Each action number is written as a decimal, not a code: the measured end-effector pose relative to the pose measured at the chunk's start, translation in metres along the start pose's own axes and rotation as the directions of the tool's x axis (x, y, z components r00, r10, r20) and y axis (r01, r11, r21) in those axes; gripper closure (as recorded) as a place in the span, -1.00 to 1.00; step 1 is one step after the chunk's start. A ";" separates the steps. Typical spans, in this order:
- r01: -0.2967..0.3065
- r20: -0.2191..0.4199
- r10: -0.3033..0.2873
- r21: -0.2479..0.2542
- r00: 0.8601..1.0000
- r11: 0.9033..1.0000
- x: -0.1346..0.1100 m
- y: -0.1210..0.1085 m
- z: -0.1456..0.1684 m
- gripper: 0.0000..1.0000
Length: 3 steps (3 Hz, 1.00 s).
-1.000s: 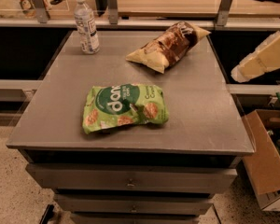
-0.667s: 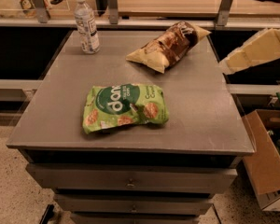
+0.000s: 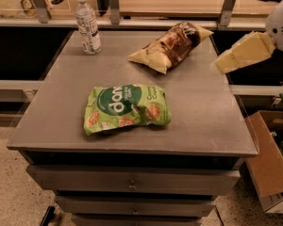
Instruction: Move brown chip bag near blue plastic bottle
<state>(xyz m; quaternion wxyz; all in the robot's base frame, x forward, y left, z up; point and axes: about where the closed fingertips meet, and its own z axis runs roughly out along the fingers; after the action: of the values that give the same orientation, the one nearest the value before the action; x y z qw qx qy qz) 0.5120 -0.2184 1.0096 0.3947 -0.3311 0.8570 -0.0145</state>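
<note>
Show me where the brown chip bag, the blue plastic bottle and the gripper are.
brown chip bag [image 3: 172, 46]: camera view, dark brown middle.
blue plastic bottle [image 3: 88, 29]: camera view, label.
gripper [image 3: 221, 63]: camera view, tip, at the right edge of the table [image 3: 207, 126].

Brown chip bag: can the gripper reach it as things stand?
Probably yes. The gripper hangs at the right edge of the table, beside the brown chip bag, with nothing between them.
</note>
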 end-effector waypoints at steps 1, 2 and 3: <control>0.014 0.020 -0.014 -0.023 1.000 1.000 -0.011 0.008 0.030 -1.00; 0.016 0.057 -0.013 -0.052 0.998 0.999 -0.030 0.016 0.057 -1.00; 0.047 0.113 -0.036 -0.091 0.993 0.995 -0.048 0.023 0.087 -1.00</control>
<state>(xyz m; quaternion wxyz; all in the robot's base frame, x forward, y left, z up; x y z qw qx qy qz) 0.5816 -0.1520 0.9749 0.4256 -0.3674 0.8262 0.0361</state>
